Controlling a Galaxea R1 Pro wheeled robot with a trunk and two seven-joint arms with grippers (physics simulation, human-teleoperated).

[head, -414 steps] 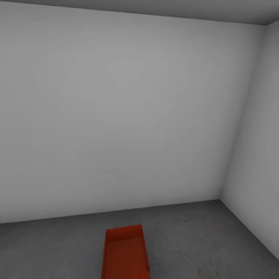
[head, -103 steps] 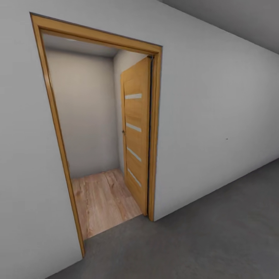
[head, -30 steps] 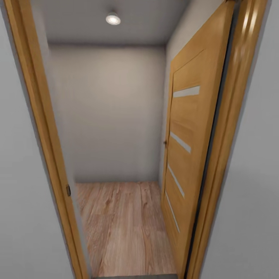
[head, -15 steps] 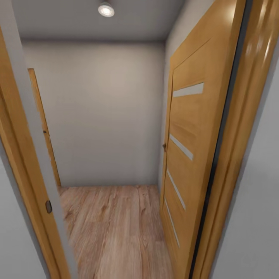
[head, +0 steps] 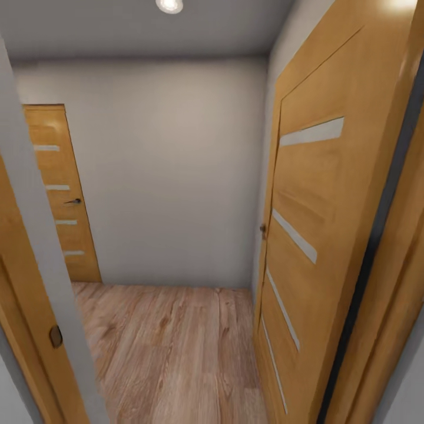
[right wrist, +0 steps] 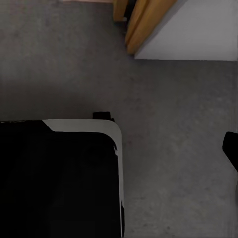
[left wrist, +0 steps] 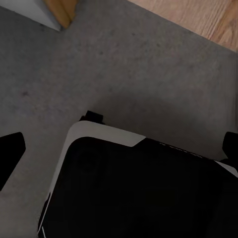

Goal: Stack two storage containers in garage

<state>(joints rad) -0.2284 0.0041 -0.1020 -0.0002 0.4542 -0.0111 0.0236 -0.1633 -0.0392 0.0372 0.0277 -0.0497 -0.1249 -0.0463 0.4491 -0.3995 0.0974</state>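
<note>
Our jaws stand apart, holding nothing; the containers, we judge light and stiff, need rim grips.

Open door (head: 318, 235) at right, closed door (head: 59, 194) far left, wall (head: 171, 171) ahead

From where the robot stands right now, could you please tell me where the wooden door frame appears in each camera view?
Head view: the door frame rises at lower left, with its other post along the right edge.
Left wrist view: a post's foot beside a pale wall corner, at the edge of the concrete floor.
Right wrist view: a post's foot against the pale wall.
Shared landmark: the wood-plank floor, also in the left wrist view.
</note>
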